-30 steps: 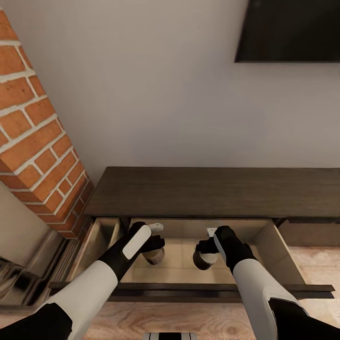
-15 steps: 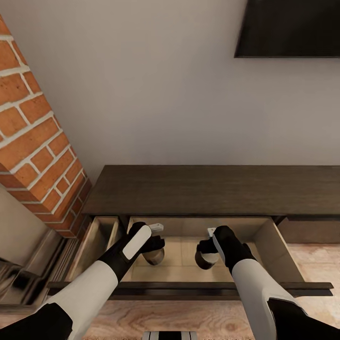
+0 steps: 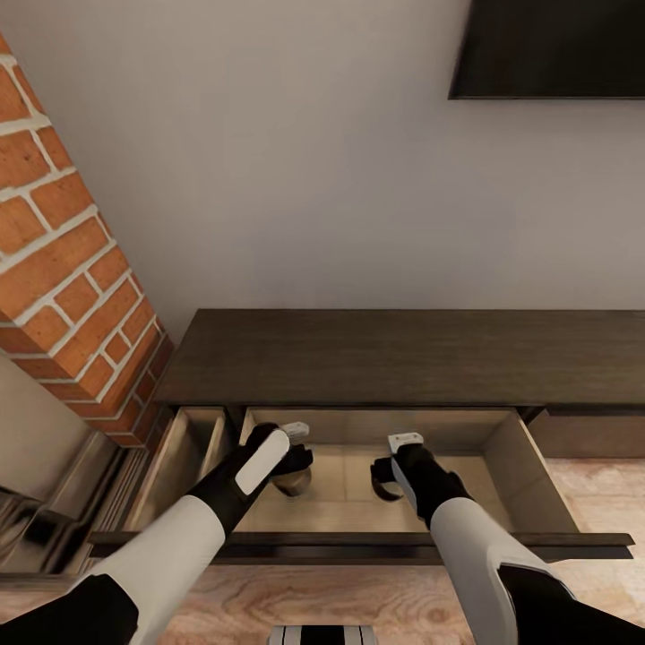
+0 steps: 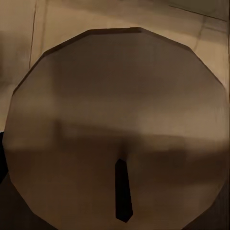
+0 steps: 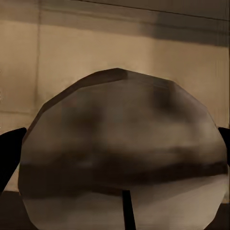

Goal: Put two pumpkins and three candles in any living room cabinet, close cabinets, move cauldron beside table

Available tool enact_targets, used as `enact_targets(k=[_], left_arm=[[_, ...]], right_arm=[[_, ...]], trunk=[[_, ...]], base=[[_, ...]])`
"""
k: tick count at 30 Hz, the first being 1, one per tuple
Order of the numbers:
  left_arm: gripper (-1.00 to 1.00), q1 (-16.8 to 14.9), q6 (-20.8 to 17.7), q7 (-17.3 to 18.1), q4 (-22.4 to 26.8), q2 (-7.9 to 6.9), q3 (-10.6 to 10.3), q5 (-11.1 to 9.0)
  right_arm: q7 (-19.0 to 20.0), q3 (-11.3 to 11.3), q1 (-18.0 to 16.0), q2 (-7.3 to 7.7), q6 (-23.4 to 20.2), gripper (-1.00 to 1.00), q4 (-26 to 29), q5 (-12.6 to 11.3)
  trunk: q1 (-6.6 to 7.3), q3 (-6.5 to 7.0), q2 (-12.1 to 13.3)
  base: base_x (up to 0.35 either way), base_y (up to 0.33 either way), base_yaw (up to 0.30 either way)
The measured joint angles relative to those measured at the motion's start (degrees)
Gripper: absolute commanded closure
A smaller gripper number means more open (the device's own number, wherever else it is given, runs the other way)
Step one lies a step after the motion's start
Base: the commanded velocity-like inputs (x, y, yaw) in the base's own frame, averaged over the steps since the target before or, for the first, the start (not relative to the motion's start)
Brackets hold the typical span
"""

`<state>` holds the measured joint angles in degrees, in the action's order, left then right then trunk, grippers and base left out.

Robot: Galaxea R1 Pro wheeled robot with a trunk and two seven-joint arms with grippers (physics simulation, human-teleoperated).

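**Two candles held inside the open drawer**

Reaching into the pulled-out drawer (image 3: 537, 475) of the long, low dark-brown wooden cabinet (image 3: 403, 358), both arms hold a candle over its light tan floor. The left gripper (image 3: 291, 470) is clamped on a stubby grey-cream cylindrical candle (image 4: 120, 124), wick showing. The right gripper (image 3: 387, 479) grips a second such candle (image 5: 124, 153). Farther left stands a red brick column (image 3: 63, 269); above, a dark wall-mounted screen (image 3: 546, 49).

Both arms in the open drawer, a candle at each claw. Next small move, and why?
Probably open both claws and let go. The left claw and right claw each hold a candle low inside the pulled-out drawer of the cabinet, over its tan floor. How close the candles sit to that floor can't be read, so release gently.
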<state>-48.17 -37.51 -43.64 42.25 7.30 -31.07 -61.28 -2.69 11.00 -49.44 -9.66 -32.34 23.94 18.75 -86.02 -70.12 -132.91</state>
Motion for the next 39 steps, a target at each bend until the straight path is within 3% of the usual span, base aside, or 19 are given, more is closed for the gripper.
enact_targets(k=[4,6,12,25,35,39], left_arm=[[1.0,0.0,1.3,0.0,-0.1,0.0,-4.0,-0.2],[1.0,0.0,1.4,0.0,-0.2,0.0,-4.6,-0.2],[1.0,0.0,5.5,0.0,-6.0,0.94,-5.0,-0.2],[1.0,0.0,6.1,0.0,-6.7,1.3,-5.0,-0.3],[1.0,0.0,6.1,0.0,-6.2,1.23,-5.0,-0.3],[1.0,0.0,6.1,0.0,-5.8,1.23,-5.0,-0.3]], right_arm=[[0.1,-0.1,0.0,0.0,0.1,1.0,-2.1,0.1],[0.1,-0.2,0.0,0.0,0.2,1.0,-2.4,0.1],[-0.2,-0.1,-0.1,-0.04,-0.1,1.0,-3.9,0.0],[-0.3,-0.1,-0.5,-0.09,0.5,1.0,-7.2,0.0],[-0.3,-0.2,-1.0,-0.33,3.7,1.0,-7.0,0.0],[-0.3,-0.2,-1.3,-0.33,3.8,1.0,-7.0,0.0]], trunk=[[0.0,0.0,0.0],[0.0,0.0,0.0],[0.0,-0.01,0.0],[0.0,0.0,0.0],[0.0,0.0,0.0],[-0.87,-0.71,-1.6]], base=[[0.0,0.0,0.0],[0.0,0.0,0.0],[0.0,0.0,0.0],[0.0,0.0,0.0],[0.0,0.0,0.0],[0.0,0.0,0.0]])
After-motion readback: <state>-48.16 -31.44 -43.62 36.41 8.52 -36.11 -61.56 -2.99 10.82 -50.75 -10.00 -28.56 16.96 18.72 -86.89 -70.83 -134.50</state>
